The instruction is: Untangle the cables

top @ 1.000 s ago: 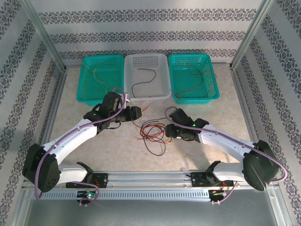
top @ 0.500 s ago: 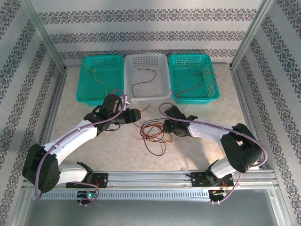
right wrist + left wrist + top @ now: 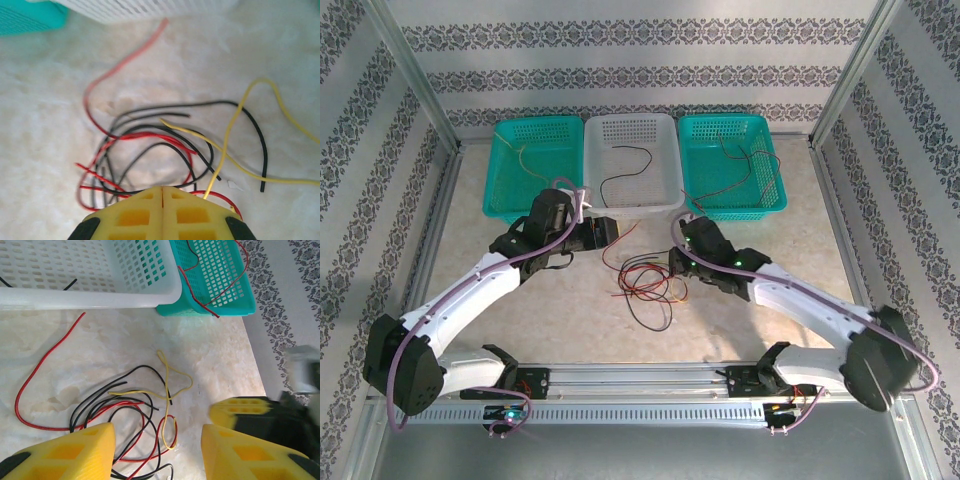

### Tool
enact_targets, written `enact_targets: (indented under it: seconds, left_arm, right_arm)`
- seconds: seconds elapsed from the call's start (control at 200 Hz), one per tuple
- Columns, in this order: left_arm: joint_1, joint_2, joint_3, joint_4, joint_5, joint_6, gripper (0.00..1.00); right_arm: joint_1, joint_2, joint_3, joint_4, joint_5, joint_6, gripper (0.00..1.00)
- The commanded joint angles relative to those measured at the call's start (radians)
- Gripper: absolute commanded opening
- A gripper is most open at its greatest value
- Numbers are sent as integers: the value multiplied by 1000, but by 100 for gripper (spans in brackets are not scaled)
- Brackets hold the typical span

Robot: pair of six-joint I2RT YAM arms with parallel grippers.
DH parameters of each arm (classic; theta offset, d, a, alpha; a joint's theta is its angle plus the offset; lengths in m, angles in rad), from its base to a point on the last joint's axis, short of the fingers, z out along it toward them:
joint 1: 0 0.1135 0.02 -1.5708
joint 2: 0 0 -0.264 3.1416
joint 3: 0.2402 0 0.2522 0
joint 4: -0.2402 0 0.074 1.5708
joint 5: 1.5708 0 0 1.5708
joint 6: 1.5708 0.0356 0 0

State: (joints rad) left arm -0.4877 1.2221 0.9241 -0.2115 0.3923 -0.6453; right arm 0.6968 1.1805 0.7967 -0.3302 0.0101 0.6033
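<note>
The cables (image 3: 645,282) lie in a loose tangle of red, yellow and black wires on the table between the two arms. In the left wrist view a yellow cable (image 3: 168,385) crosses black loops (image 3: 116,390), and a long red cable (image 3: 44,371) curves off to the left. My left gripper (image 3: 606,232) is open, its yellow fingers (image 3: 75,450) wide apart above the tangle's near side. My right gripper (image 3: 678,267) hovers at the tangle's right edge with its fingertips (image 3: 145,212) pressed together. A yellow cable (image 3: 235,125) passes under one finger and nothing shows in the seam.
Three baskets stand along the back: a teal basket (image 3: 492,200) on the left, a white basket (image 3: 635,208) in the middle, a teal basket (image 3: 735,212) on the right. Each holds sorted wire: a black wire (image 3: 625,165) in the white one, red wires (image 3: 735,165) in the right one.
My right arm swung its elbow in and back out while its gripper shifted slightly toward the tangle. My left gripper drew back a little toward the white basket. The cables stayed put.
</note>
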Motion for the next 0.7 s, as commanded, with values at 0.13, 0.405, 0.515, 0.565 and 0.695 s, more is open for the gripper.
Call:
enact_targets:
  seconds: [0.13,0.405,0.515,0.565,0.695]
  left_arm:
    - [14,7,65,22,37,35,50]
    - [15,5,48,-15,22,40,50]
    - [15,0,33,-22,23,38,51]
    - [15,-2,30,-24,24,38,51]
    - [15,-8,26,-28,21,41,52]
  right_arm:
    - [-7,-110,65,-127,15,-104,6]
    - [-25,123,66,-89,84,17,47]
    - [-35,220,62,-23,81,52,48]
    - [-37,268,68,-3,70,56,46]
    - [-37,377,97,11,64,55,40]
